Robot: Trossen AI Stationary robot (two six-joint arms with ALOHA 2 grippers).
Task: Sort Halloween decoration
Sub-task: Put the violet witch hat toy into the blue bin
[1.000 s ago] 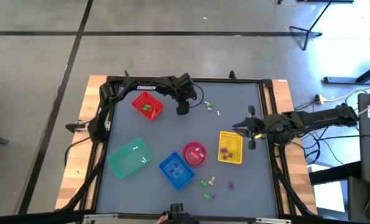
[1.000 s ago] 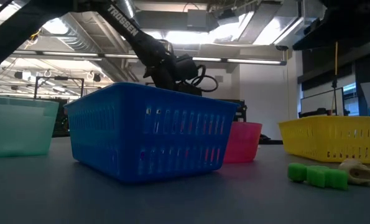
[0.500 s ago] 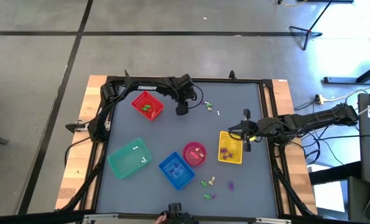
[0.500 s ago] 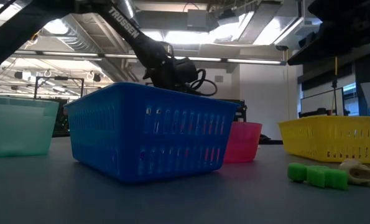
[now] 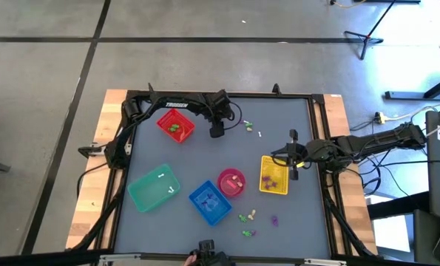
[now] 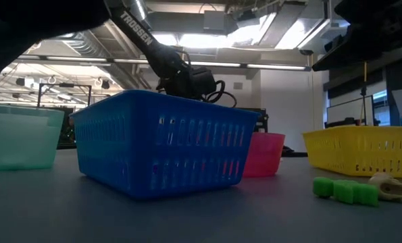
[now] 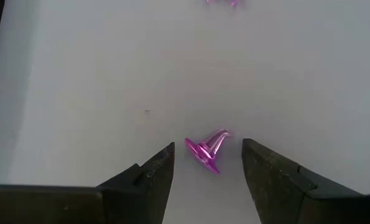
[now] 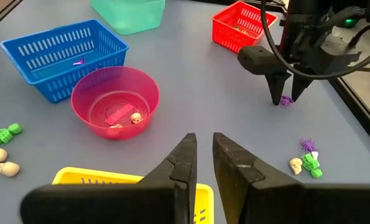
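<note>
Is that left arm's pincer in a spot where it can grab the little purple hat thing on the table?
Probably yes. The left pincer is open with the purple hat trinket lying between its fingers on bare table, nothing blocking it.

Table: plain grey-blue, black frame.
Baskets: red, teal, blue, yellow; slotted walls on the blue and yellow.
Bowl: translucent pink.
Trinket between the left gripper fingers: glossy purple.
Loose trinkets by the table's near edge: green, cream, purple.
Arms: dark, white lettering on the left one.
</note>
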